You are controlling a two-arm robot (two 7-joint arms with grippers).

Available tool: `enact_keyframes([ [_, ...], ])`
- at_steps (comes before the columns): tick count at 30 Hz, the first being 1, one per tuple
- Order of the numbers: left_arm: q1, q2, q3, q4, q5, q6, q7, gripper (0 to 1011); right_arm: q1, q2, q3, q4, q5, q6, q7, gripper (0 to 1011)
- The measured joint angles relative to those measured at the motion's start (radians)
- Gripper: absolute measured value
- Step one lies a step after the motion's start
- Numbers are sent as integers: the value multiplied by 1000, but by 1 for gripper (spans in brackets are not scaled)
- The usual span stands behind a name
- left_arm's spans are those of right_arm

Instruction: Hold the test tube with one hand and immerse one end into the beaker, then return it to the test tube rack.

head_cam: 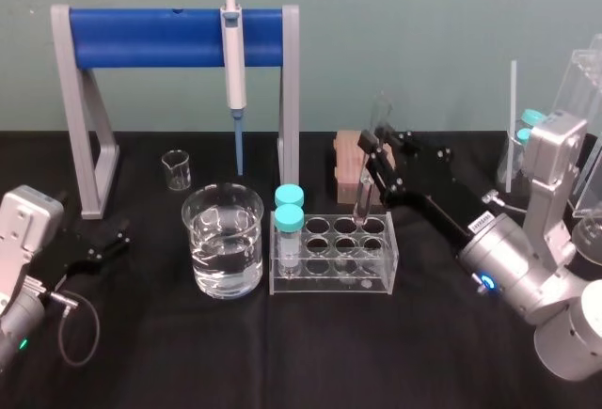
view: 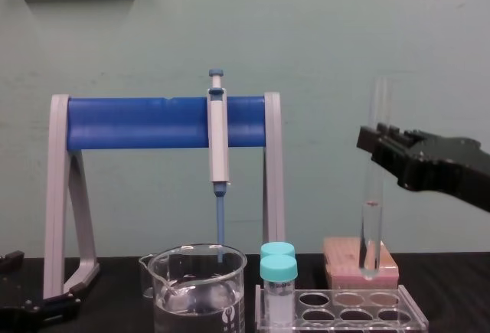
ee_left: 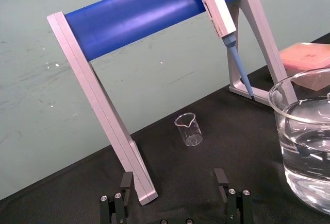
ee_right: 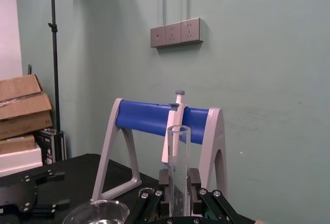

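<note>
**Test tube [view: 374, 195] pinched in the right gripper [view: 376, 143], hanging just over the rack [head_cam: 331, 284]**

Biggest thing on the black table [head_cam: 442, 362] is the pipette stand [head_cam: 150, 38], with grey legs and a fat blue bar across the back and a pipette [head_cam: 232, 61] hanging off it, tip down.

The right arm comes in from the right side. Its fingers are clamped on the tube about halfway up the glass, and the tube is close to upright. The left gripper [head_cam: 105, 242] sits low at the left edge of the table, fingers spread wide with nothing between them.

The beaker [head_cam: 224, 240] is front and centre, roughly half full of clear liquid, just left of the rack and not touching it. Behind the rack there's a pink box [view: 348, 260].

From the chest view, the tube's round end is a hair above the rack top and not down in a hole — somewhere over the back row, towards the right, but I can't tell which hole. The beaker is well off to its left.

Two teal-capped vials [head_cam: 289, 216] stand in the rack's left-end holes. Smallest bit — a little empty beaker [head_cam: 176, 169] sits back by the stand.
</note>
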Motion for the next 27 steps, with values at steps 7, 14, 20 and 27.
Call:
enact_keyframes([
  [7,0,0,0,0,0,0,0,1000,-11,-10,4,21,-9,-23,10,226],
  [14,0,0,0,0,0,0,0,1000,-13,-20,5,37,-12,-29,19,226],
  [20,0,0,0,0,0,0,0,1000,-9,-22,-1,42,-11,-27,35,226],
  [27,0,0,0,0,0,0,0,1000,-6,-22,-10,54,-13,-20,42,226],
])
